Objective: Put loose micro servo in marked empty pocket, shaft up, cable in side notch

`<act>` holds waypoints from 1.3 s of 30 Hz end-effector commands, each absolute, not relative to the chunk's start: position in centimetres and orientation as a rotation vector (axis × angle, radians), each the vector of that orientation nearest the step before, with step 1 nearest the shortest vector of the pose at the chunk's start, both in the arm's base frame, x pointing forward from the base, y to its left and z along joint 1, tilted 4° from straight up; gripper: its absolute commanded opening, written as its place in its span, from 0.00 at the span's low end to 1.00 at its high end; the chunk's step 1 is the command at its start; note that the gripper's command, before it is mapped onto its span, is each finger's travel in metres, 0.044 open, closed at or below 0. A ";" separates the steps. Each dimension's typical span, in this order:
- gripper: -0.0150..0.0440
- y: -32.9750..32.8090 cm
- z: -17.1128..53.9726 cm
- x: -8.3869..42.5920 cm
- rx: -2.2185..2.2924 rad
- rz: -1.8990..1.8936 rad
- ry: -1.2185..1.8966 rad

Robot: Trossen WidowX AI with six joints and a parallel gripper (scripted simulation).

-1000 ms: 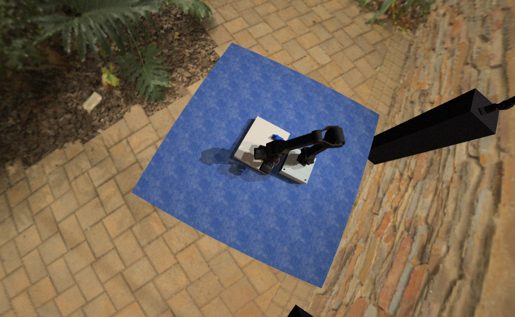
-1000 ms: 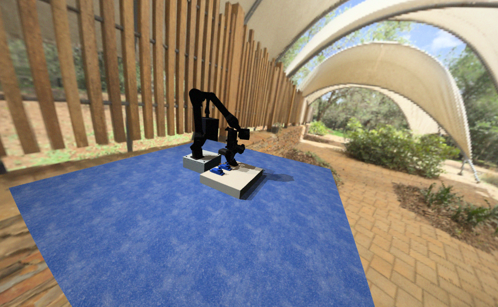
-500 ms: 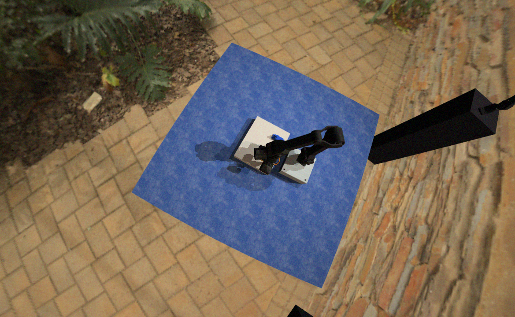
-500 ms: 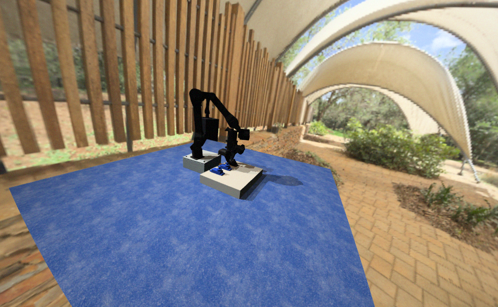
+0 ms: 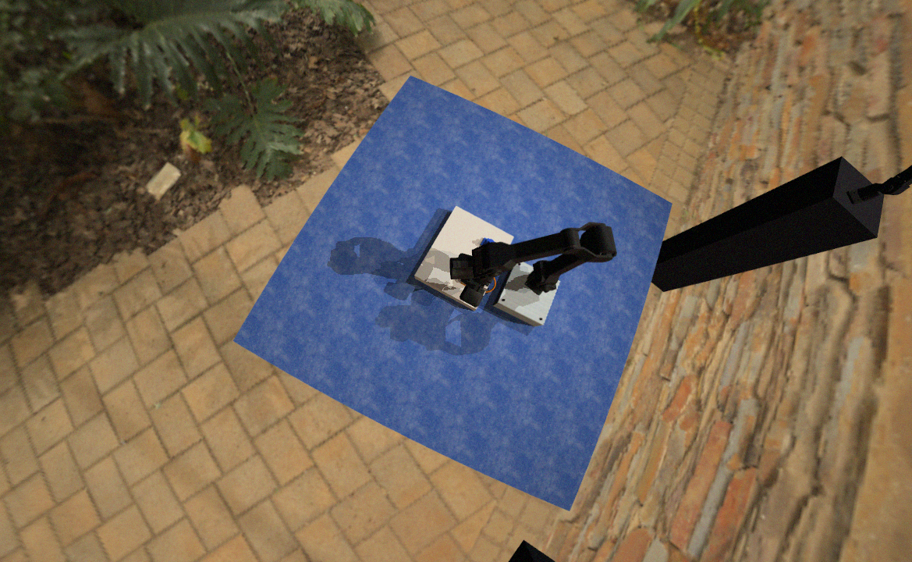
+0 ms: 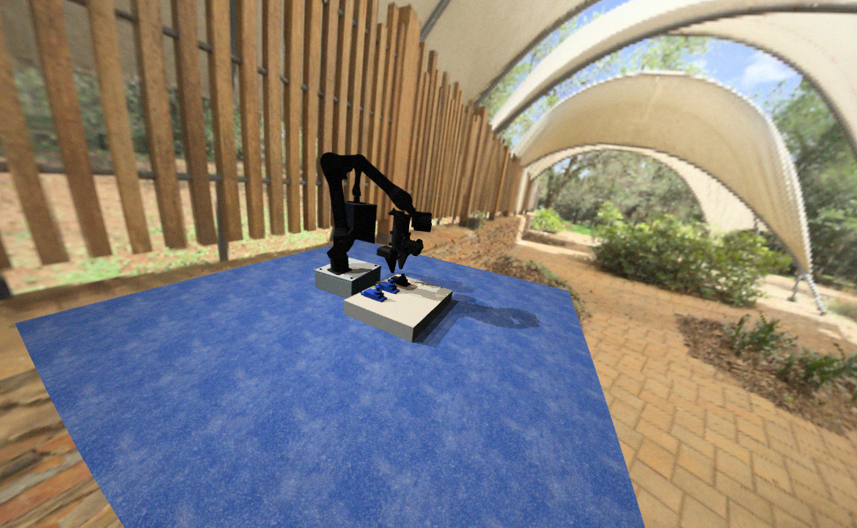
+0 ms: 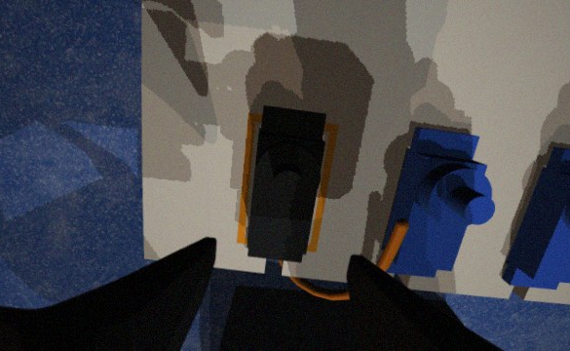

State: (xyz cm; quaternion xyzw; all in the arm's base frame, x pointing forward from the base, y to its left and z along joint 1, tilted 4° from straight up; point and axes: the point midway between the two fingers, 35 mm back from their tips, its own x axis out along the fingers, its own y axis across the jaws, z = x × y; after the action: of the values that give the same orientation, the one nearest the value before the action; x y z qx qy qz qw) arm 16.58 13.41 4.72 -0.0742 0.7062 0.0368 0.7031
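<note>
The black micro servo [image 7: 286, 195] [image 6: 402, 280] stands upright at the marked pocket, output shaft up, within the orange outline [image 7: 315, 234]. Its ears appear level over the pocket's ends; the wrist view does not show whether they lie fully flat. Its orange cable [image 7: 325, 294] comes out by the notch at the deck's edge, loops past the right finger and ends against the nearer blue servo [image 7: 423, 212]. My gripper [image 7: 283, 256] [image 6: 396, 269] is open and empty, its fingertips above the servo and spread to either side. In the top view the arm hides the servo.
The pale deck [image 7: 182, 210] [image 6: 418, 312] [image 5: 459, 227] lies on the blue mat [image 5: 375, 363] [image 6: 352, 407]. A second blue servo [image 7: 548, 219] stands farther right. The arm's grey base box [image 6: 342, 282] [image 5: 528, 307] is beside the deck.
</note>
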 end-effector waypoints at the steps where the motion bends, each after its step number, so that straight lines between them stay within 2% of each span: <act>1: 0.84 14.2 6.1 18.8 -0.163 0.090 1.562; 5: 1.00 15.1 8.3 22.4 -0.162 0.090 1.558; 12: 1.00 15.5 11.1 27.2 -0.161 0.085 1.554; 16: 1.00 15.5 11.4 27.1 -0.160 0.085 1.554; 22: 1.00 15.4 15.8 26.1 -0.148 0.084 1.549; 39: 1.00 15.4 15.8 26.1 -0.148 0.084 1.549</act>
State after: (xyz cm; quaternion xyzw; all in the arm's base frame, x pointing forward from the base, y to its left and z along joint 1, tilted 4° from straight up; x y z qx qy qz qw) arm 26.07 15.41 15.74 -0.0690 0.6988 0.0396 0.7109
